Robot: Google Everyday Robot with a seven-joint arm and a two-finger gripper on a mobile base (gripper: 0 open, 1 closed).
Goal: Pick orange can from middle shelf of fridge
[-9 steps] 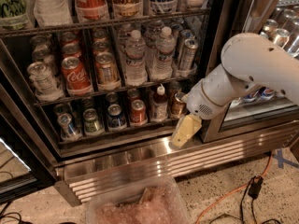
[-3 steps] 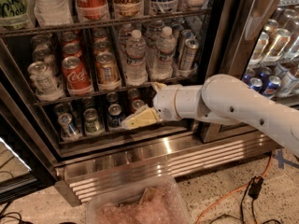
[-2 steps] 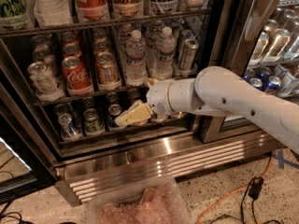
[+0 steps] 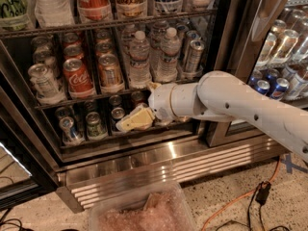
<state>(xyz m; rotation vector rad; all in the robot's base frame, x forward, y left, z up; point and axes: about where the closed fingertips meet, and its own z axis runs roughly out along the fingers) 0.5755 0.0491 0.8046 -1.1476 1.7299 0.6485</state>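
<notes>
Fridge (image 4: 144, 154): door is standing open, dark racks are showing packed rows. White arm (image 4: 240, 97) is reaching in from the right, low across the opening. Middle shelf (image 4: 86, 96) is carrying cans at left and water bottles (image 4: 139, 57) at right. The orange can (image 4: 110, 71) is sitting at the front of that shelf, upright, just beside the red can (image 4: 77, 77) on its left and near the bottles on its right.

Gripper (image 4: 127, 123): hanging below the shelf's front rail, in front of the lower-row cans (image 4: 94, 124), pointing left. Its fingers are apart.

Risks, as I am judging them: rising from here, the gripper is likely to catch the rail or the clear holders. Neighbours are crowding the target, so a wide approach could be knocking the red can or a bottle over; a skewed one could be grabbing the wrong can.

Target relative to tool: the orange can is sitting above and slightly left of the gripper, one shelf up, apart from it, with the rail between them.
</notes>
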